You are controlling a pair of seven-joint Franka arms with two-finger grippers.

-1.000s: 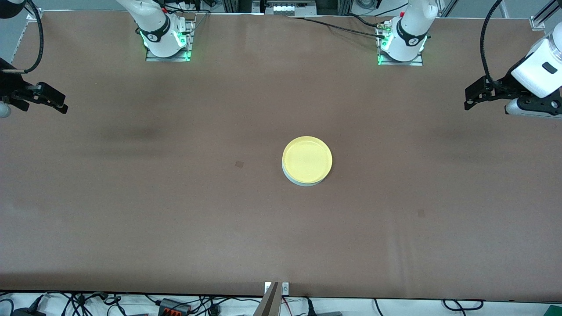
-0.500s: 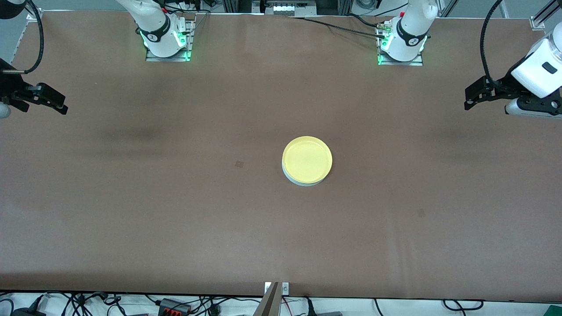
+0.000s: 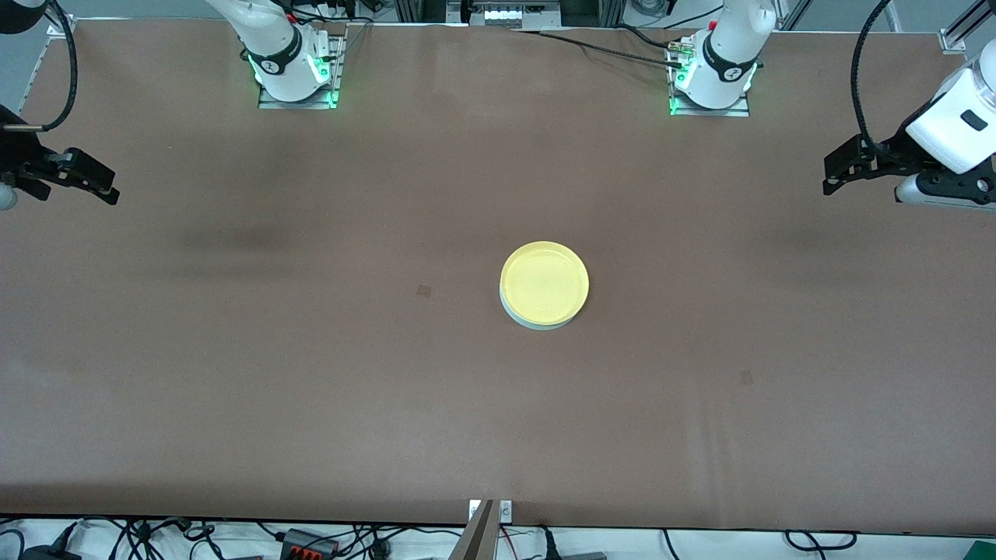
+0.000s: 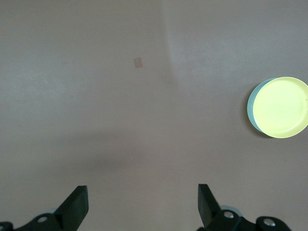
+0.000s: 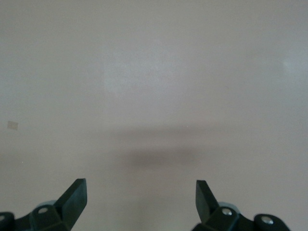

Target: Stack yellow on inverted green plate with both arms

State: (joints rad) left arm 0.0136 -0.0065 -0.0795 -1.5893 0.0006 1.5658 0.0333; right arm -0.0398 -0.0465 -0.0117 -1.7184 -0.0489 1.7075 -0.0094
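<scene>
On a brown desk the yellow plate already sits on the green plate, stacking apparently done; left claw and right claw hang released, well apart.

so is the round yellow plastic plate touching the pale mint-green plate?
Touching: the front view shows the yellow plate resting on the green plate, only its rim peeking out.

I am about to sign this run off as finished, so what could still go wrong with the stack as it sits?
1. The yellow plate sits slightly off-centre on the green plate, whose rim shows along one edge only; a bump to the table could perhaps slide it off.
2. The left gripper and right gripper are open, up over their own ends of the table, so nothing steadies the stack.
</scene>
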